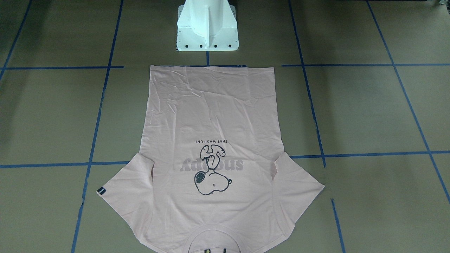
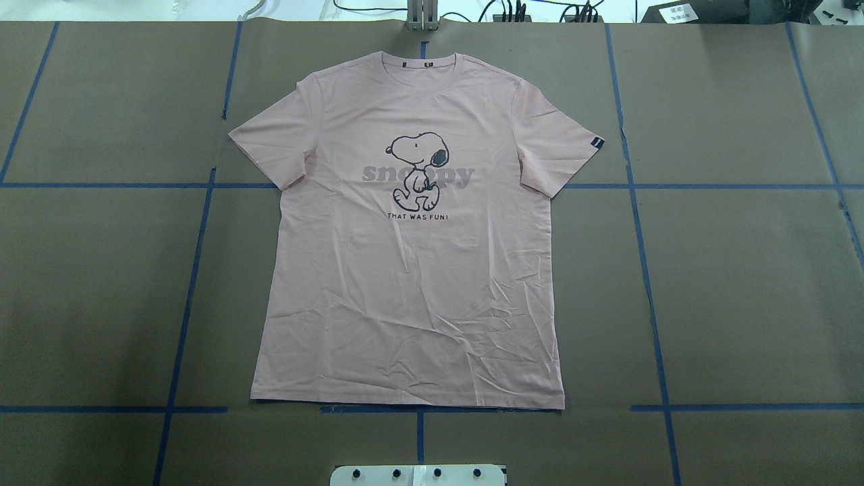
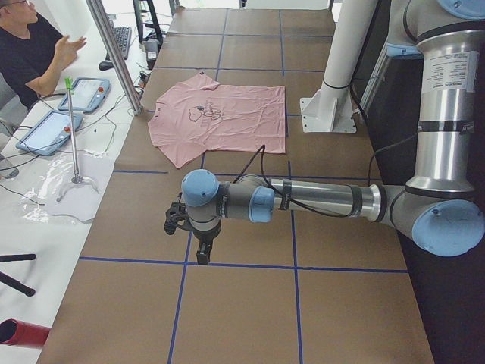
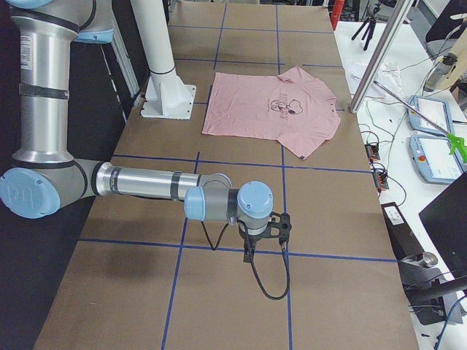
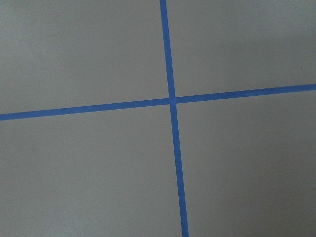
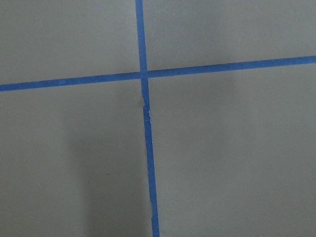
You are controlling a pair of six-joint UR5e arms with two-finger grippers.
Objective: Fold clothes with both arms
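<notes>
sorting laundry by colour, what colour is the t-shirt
Pale pink T-shirt; clearest in the overhead exterior view.

Robotics lab: taped table (image 2: 742, 270), operator (image 3: 34, 53).

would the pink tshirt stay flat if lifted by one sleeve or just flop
Probably floppy: the T-shirt lies flat as thin cloth with soft creases near the hem, so a lifted sleeve would likely drape and drag the rest. Pushed, it would more likely bunch than slide on the matte brown table cover.

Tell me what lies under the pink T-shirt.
The pink T-shirt lies flat on the brown table; blue tape lines run in beneath its edges. Anything else under the cloth is covered and cannot be seen.
</notes>
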